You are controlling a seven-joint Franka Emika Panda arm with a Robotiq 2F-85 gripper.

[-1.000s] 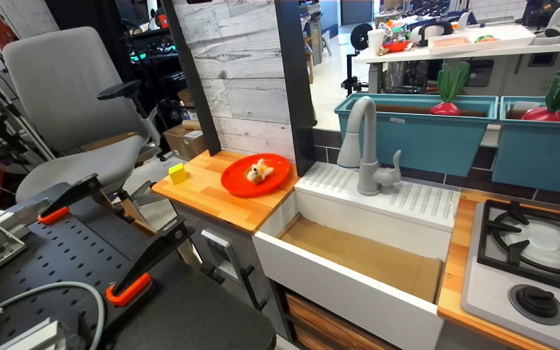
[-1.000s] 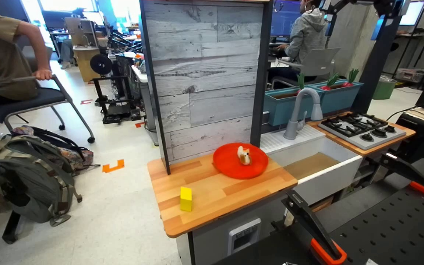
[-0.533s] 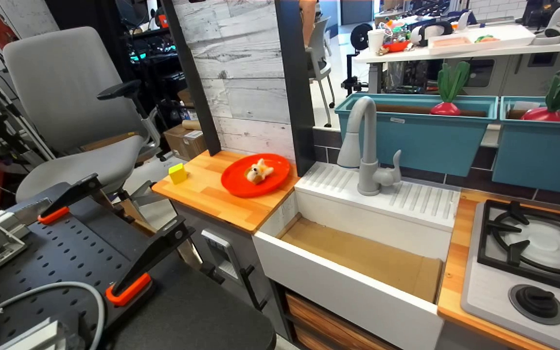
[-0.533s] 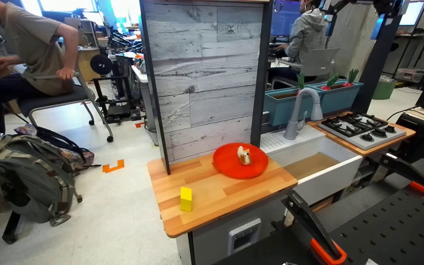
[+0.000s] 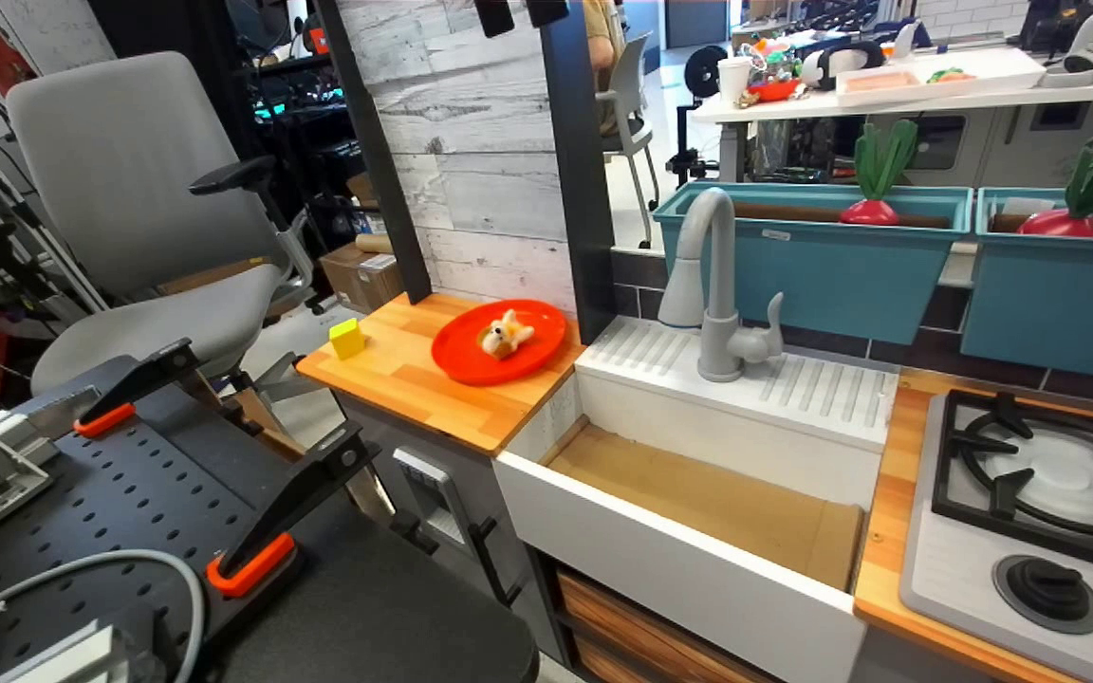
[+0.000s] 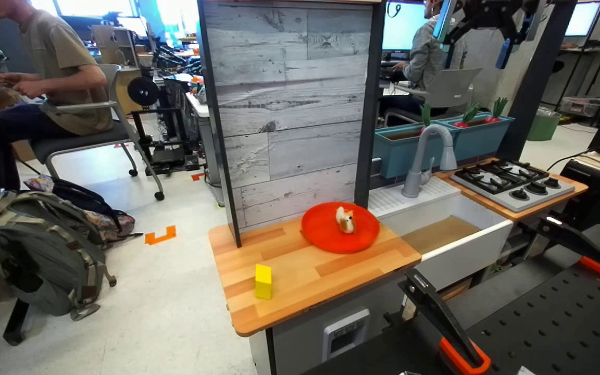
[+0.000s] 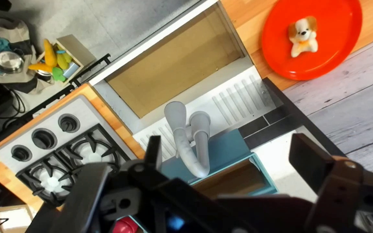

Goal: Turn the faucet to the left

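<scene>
The faucet point(image 5: 721, 285) is matte grey with an arched spout. It stands upright on the white ribbed ledge behind the sink, and its small side lever point(image 5: 774, 323) points up. It also shows in an exterior view point(image 6: 415, 166). In the wrist view the faucet point(image 7: 183, 147) appears from above, between the two fingers and nearer the left one. My gripper point(image 7: 227, 149) is open with nothing between its fingers. It hangs high above the sink area, apart from the faucet, at the top edge of both exterior views point(image 6: 475, 54) point(image 5: 520, 14).
A red plate point(image 5: 452, 356) with a toy dog and a yellow block point(image 5: 347, 339) are on the wooden counter left of the sink point(image 5: 679, 560). Teal planters point(image 5: 812, 275) stand close behind the faucet. A stove point(image 5: 945, 569) is to the right. A dark post point(image 5: 584, 190) rises beside the faucet.
My gripper has come down a little, moving left and lower in one of the exterior views. The faucet has not moved. A seated person in the background has rolled nearer.
</scene>
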